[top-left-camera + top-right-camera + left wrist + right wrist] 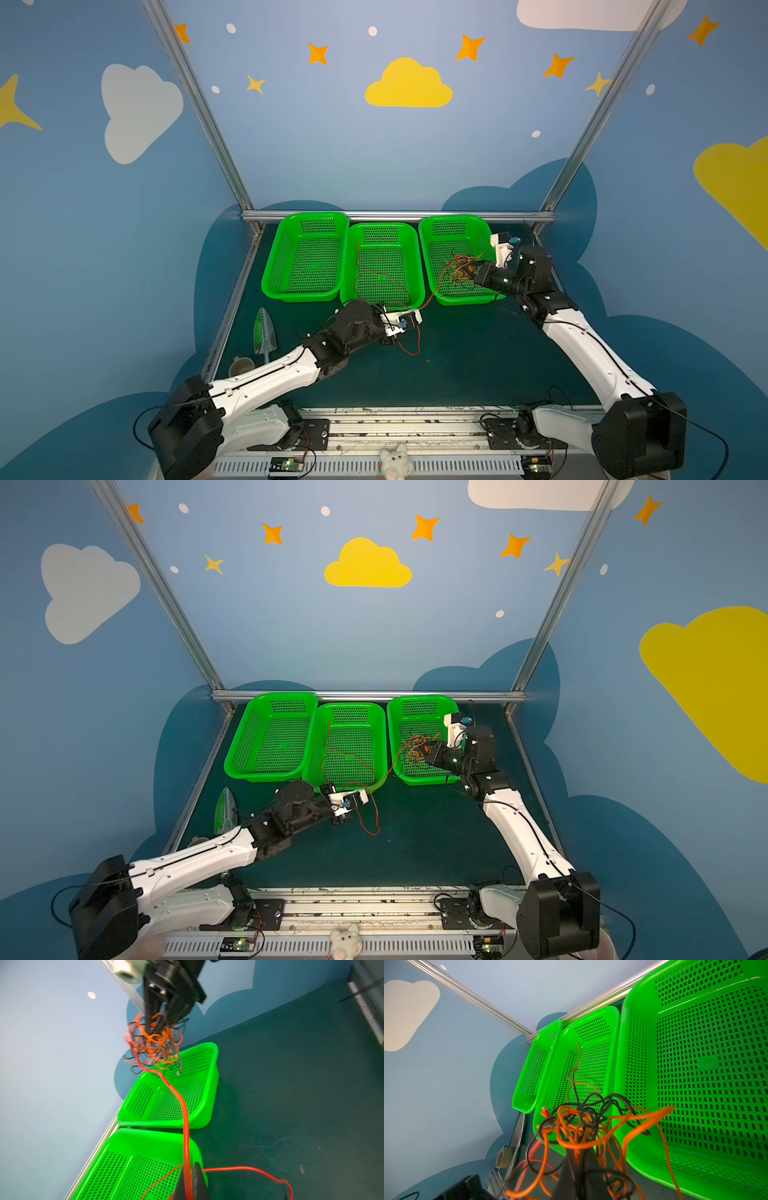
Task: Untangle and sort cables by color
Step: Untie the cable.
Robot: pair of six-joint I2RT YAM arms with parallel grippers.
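Lower centre in both top views: left gripper (189, 1178) pinched shut on red cable (185, 1118), at near rim of middle basket (382, 227). From grip, red cable ran up and right to tangle (459, 268) of orange and black cables. Another stretch curled inside middle basket; loose loop lay on dark mat (478, 365) just below gripper. Centre right: right gripper (579, 1165) clamped on tangle, which hung over right-hand basket (457, 300). Left-hand basket (307, 215) stood beside middle one.

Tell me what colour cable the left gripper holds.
A red cable, clearest in the left wrist view.
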